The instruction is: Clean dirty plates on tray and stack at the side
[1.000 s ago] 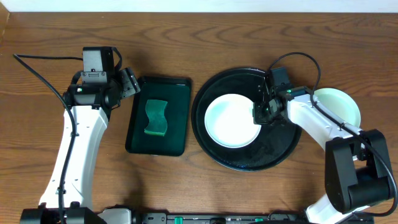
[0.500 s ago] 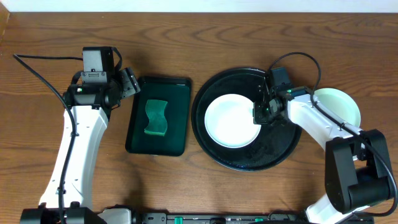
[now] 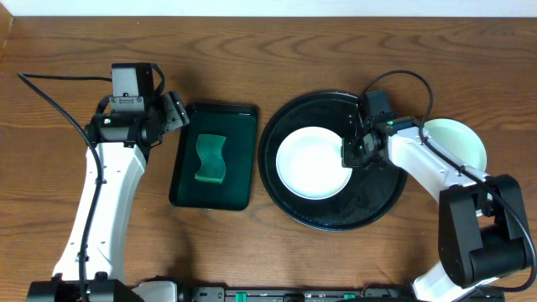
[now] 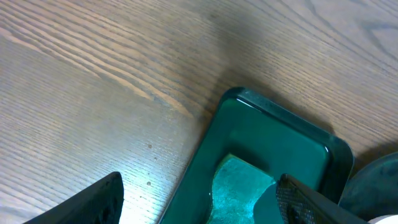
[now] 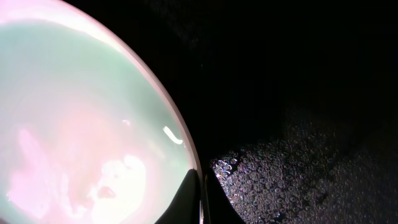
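Nearest your side of the wood table (image 3: pixel 252 50), a round black tray (image 3: pixel 369 197) sits right of ctr, its glossy floor wet-looking w/ fine droplets in the R wrist view. Left of it, close but apart, a dark green rectangular sponge tray (image 3: pixel 235 168) holds a wavy green sponge (image 3: pixel 211 158) lying flat. On the black tray, a pale round plate (image 3: pixel 310 164) lies left of the tray's ctr, leaving bare black floor on its right and near sides. Your R gripper (image 3: pixel 351 153) is at that plate's right edge. In the R wrist view the two fingertips are pinched together on the thin rim, one each side, so it is clamped on the plate. The plate surface there shows pink and mint glare and a small dark fleck; can't tell what the fleck is. Further right, off the tray on bare table, a 2nd plate (image 3: pixel 460 138), mint, sits partly under the R arm. Farthest back on the left, your L gripper (image 3: pixel 176 111) hangs just outside the sponge tray's far-left corner, fingers spread wide, holding nothing.
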`<action>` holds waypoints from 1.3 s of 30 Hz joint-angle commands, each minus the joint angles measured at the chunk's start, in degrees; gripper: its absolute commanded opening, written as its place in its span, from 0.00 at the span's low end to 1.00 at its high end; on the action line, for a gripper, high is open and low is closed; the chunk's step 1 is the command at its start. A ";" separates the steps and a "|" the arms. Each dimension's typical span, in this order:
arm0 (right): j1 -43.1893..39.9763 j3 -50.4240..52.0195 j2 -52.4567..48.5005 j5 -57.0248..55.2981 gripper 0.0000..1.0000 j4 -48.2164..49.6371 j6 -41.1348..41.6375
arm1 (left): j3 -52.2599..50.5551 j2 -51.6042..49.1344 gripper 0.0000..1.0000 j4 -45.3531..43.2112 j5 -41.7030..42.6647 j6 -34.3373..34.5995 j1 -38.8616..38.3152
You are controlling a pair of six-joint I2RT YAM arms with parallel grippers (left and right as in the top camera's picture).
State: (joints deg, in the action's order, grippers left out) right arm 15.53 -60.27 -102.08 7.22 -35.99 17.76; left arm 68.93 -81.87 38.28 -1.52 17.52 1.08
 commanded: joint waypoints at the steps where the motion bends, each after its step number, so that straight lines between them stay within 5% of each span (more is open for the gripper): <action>1: -0.31 -1.22 1.01 -0.26 0.01 0.17 0.66 | 0.68 -0.13 0.79 -1.16 -0.68 -0.33 0.24; 13: 1.20 -1.22 1.01 -0.26 0.01 0.22 0.66 | 0.74 2.40 0.79 -2.25 -11.63 -0.35 5.90; 21: 1.44 -1.09 0.98 -0.07 0.26 -0.11 0.68 | 0.68 3.43 0.79 -0.90 -10.51 0.33 15.10; 39: 2.60 1.18 0.81 -0.66 0.20 1.73 0.63 | 0.68 3.43 0.79 -0.87 -10.54 0.31 15.39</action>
State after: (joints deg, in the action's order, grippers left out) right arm 17.21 -60.18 -102.08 6.85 -35.05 18.26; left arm 68.93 -78.85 37.26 -11.33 17.76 16.29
